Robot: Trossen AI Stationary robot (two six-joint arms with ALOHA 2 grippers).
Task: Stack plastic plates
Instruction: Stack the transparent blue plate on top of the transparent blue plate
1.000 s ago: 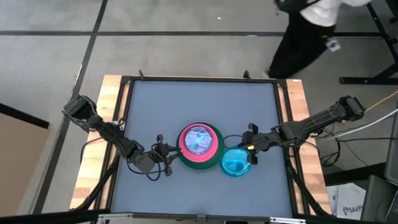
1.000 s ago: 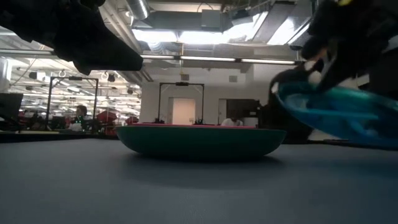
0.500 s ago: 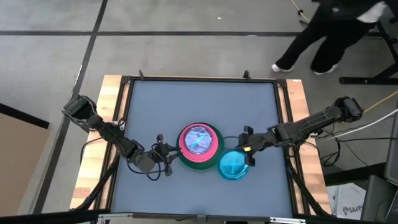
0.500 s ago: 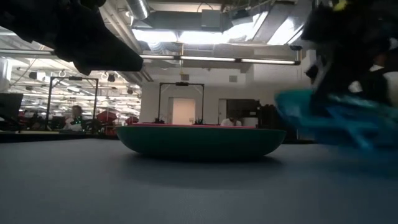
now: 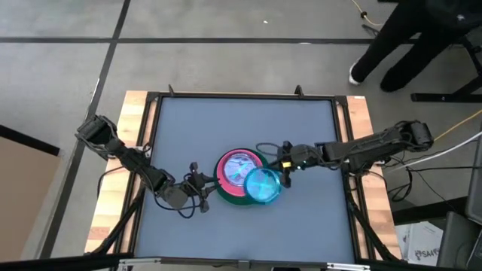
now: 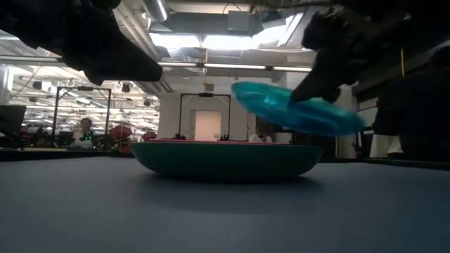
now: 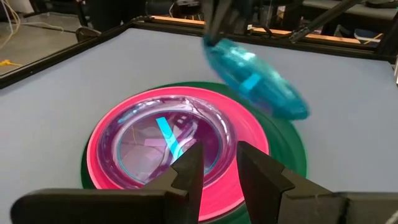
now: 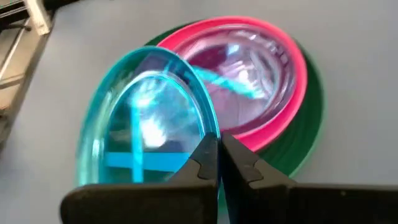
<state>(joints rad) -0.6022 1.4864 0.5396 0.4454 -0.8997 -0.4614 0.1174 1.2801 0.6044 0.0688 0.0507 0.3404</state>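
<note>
A stack rests on the table's middle: a large dark green plate (image 5: 235, 197) at the bottom, a pink plate (image 7: 245, 134) on it, and small translucent plates (image 7: 163, 140) nested inside. No grey plate shows. My right gripper (image 5: 283, 174) is shut on a small translucent blue plate (image 5: 263, 184), which hangs over the stack's right near part. The left gripper (image 7: 214, 163) waits open just left of the stack, touching nothing. My right gripper pinches the blue plate's rim (image 8: 210, 127) between its two fingers, coming from the table's right side and slanting down. The plate (image 6: 295, 109) is lifted clear of the table and tilted, its gripped right side lower, above the green plate's right edge (image 6: 309, 151).
The grey mat (image 5: 241, 120) lies bare around the stack, framed by wooden edges (image 5: 135, 135). A person's legs (image 5: 407, 38) stand on the floor beyond the table's far right corner.
My right gripper has moved toward the table's left and a little toward the far edge, rising and staying shut. The blue plate, low beside the stack's right near side a second ago, is now raised and tilted over the stack's right near edge.
</note>
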